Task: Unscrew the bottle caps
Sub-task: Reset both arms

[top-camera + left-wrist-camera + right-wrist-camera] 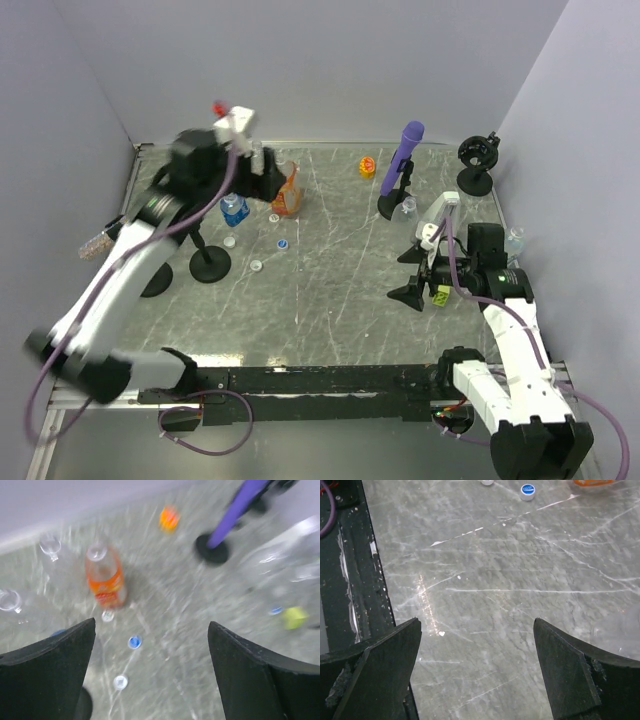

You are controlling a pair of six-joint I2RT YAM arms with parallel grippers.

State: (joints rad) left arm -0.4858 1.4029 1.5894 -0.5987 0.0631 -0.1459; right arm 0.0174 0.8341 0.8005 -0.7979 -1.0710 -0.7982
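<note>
The left jaws are spread wide with nothing between them, high above the desk (170, 605). Their view is smeared, so fine detail is lost. Ahead of the gap and to its left the orange bottle (104, 577) stands upright, its mouth seemingly bare. Between it and the jaws lie a white cap (107, 615), a blue cap (134, 641) and a second white cap (120, 682). Farther out are a clear bottle (50, 545) on the left and the orange-yellow cap (169, 517) and purple stick (235, 510) on the right.

The right jaws are also apart and empty, well above bare desk, with a clear bottle close by.

Which bottle is still capped I cannot tell. A hurried descent could tip these light bottles or scatter the caps. Twisting with no second grip would likely just spin the bottle.
</note>
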